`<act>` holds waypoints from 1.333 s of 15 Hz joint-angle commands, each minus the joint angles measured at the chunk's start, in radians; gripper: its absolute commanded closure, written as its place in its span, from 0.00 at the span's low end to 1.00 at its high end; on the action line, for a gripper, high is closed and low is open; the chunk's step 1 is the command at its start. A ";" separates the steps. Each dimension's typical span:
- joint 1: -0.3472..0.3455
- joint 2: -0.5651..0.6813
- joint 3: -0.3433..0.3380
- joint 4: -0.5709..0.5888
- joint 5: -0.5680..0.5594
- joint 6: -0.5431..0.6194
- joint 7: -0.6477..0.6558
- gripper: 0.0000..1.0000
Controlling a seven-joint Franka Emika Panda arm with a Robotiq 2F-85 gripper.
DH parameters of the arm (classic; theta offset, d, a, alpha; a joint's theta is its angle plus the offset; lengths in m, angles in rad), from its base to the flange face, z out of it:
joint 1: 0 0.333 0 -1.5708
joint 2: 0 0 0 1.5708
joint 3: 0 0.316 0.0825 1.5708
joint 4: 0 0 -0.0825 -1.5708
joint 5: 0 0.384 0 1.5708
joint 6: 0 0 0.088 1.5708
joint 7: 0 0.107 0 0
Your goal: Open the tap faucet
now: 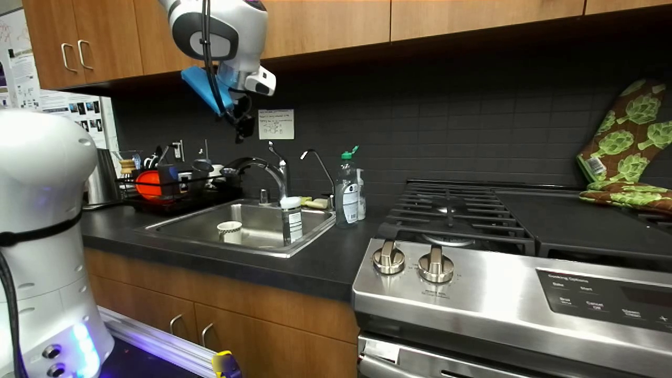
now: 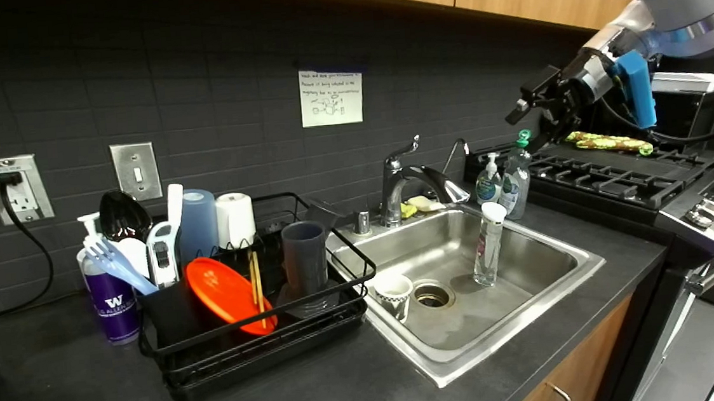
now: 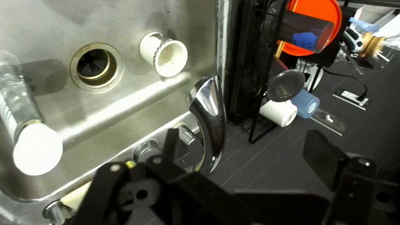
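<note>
The tap faucet, a shiny chrome gooseneck, stands behind the sink in both exterior views (image 1: 275,172) (image 2: 392,188). Its thin lever (image 1: 280,153) rises from the top of its body and also shows in an exterior view (image 2: 405,150). In the wrist view its curved spout (image 3: 212,120) shows beside the left finger; its base and lever are hidden behind the gripper. My gripper (image 3: 243,145) is open with nothing between its fingers. It hangs in the air above the level of the faucet, apart from it, in both exterior views (image 1: 242,131) (image 2: 529,126).
The steel sink (image 2: 582,265) holds a white cup (image 2: 394,294) and a clear bottle with a white cap (image 2: 487,247). A loaded black dish rack (image 2: 267,354) stands beside it. A thin spout (image 1: 323,169) and soap bottles (image 1: 346,191) stand right of the faucet. Wooden cabinets (image 1: 325,26) hang above.
</note>
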 commanded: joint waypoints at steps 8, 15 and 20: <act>0.009 0.113 -0.003 0.019 0.334 -0.078 -0.285 0.00; -0.022 0.183 0.068 0.052 0.445 -0.130 -0.376 0.25; -0.041 0.239 0.105 0.107 0.509 -0.112 -0.404 0.47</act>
